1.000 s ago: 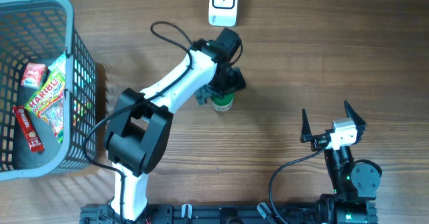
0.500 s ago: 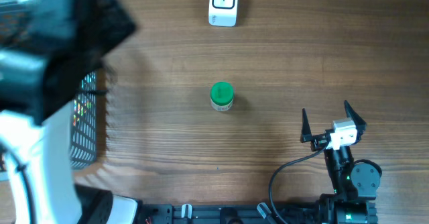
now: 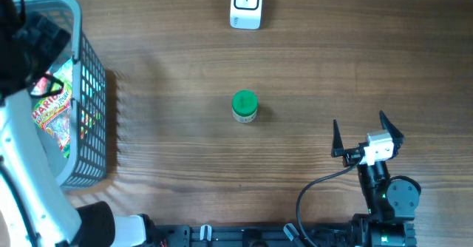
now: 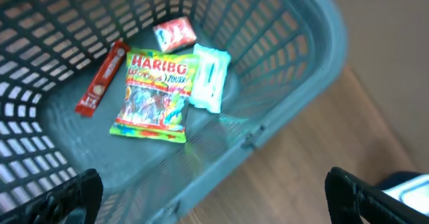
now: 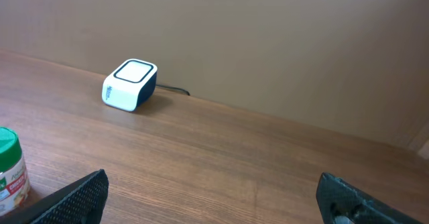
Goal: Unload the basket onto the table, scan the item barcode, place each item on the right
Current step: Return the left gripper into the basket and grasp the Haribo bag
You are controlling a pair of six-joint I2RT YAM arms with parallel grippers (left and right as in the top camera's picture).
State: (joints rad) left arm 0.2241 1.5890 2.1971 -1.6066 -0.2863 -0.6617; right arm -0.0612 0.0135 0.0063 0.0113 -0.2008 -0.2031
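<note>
Looks to be the fetching step: hovering over the basket (image 3: 90, 92) with the left gripper (image 4: 220, 200), fingers spread wide and nothing between them; not yet down among the goods; standing well left of the scanner (image 3: 246, 4) and nearer the robot. Lying flat inside: a Haribo bag (image 4: 155, 93), a red bar (image 4: 100, 80), a small red-and-white packet (image 4: 175, 33) and a pale wrapped pack (image 4: 209, 76) touching the bag's edge; cannot tell which is meant for scanning, though the bag lies most squarely below. Straight in front of the scanner, toward the robot and well apart from it: a green-lidded jar (image 3: 244, 105), upright, touched by neither arm. Parked right of the scanner and far toward the robot's base: the right gripper (image 3: 360, 129), likewise spread and empty.

Next, in all likelihood: settle on one target; lower straight down, clear of the basket wall; close on a wrapper edge rather than pressing flat; lift above the rim; carry across to the scanner; turn the barcode side to its window. No barcode showing from here, so may call for turning the item over.
</note>
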